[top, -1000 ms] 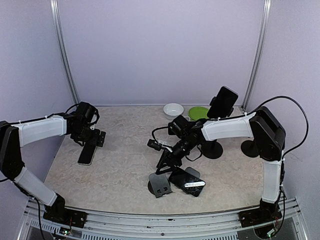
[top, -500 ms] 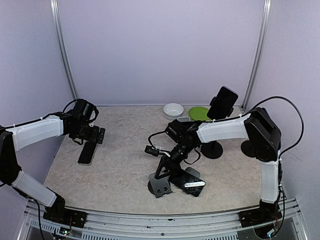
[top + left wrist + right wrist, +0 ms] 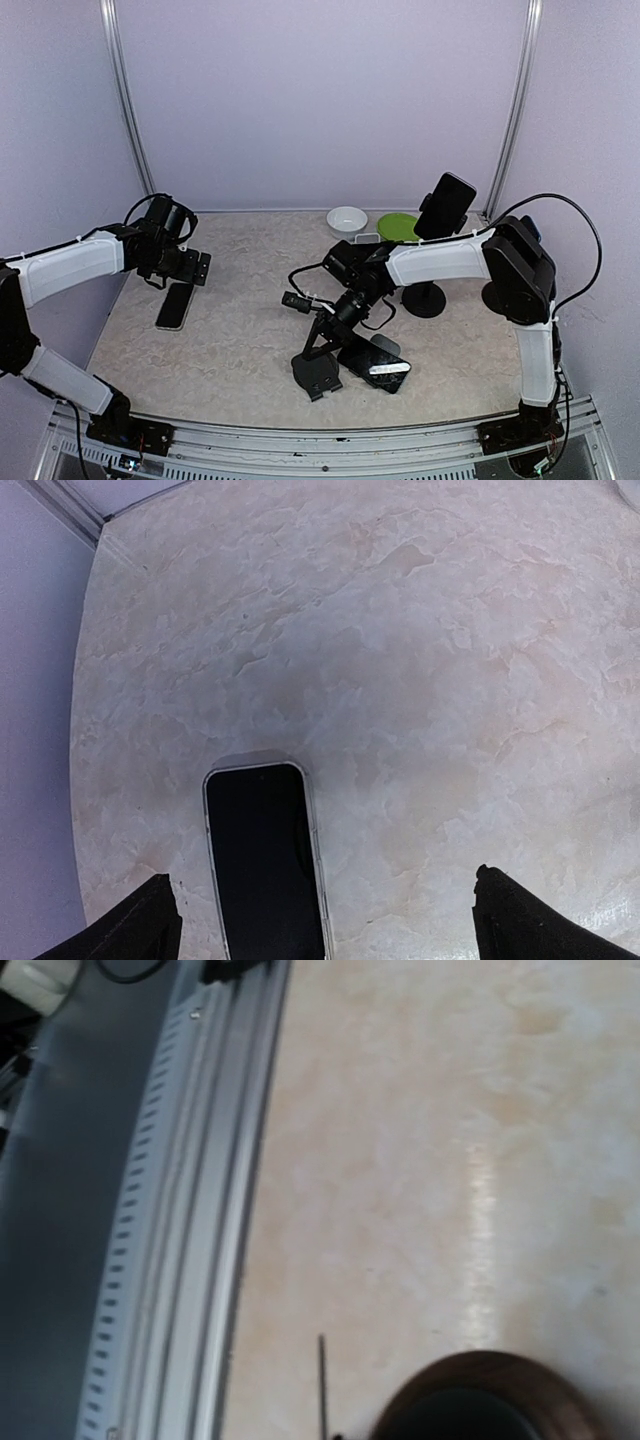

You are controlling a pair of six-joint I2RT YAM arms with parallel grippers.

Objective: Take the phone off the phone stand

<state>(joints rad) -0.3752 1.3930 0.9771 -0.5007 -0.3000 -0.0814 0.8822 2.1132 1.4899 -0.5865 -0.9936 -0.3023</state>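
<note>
A dark phone (image 3: 446, 204) sits tilted on a black phone stand (image 3: 425, 298) at the back right, with no gripper on it. My right gripper (image 3: 326, 326) is shut on the upright of a second, empty phone stand (image 3: 315, 368) near the front centre; the stand's round base (image 3: 485, 1400) shows dark at the bottom of the right wrist view, where no fingers appear. A black phone (image 3: 379, 364) lies flat just right of that stand. My left gripper (image 3: 188, 268) (image 3: 335, 920) hangs open over a third phone (image 3: 262, 865) (image 3: 174, 305) lying flat at the left.
A white bowl (image 3: 347, 218) and a green dish (image 3: 397, 226) stand at the back. Another round black base (image 3: 497, 297) sits by the right arm. The metal front rail (image 3: 170, 1210) runs close to the held stand.
The right gripper has closed and shifted left, taking the empty stand with it. The left arm has drawn back slightly from the flat phone.
</note>
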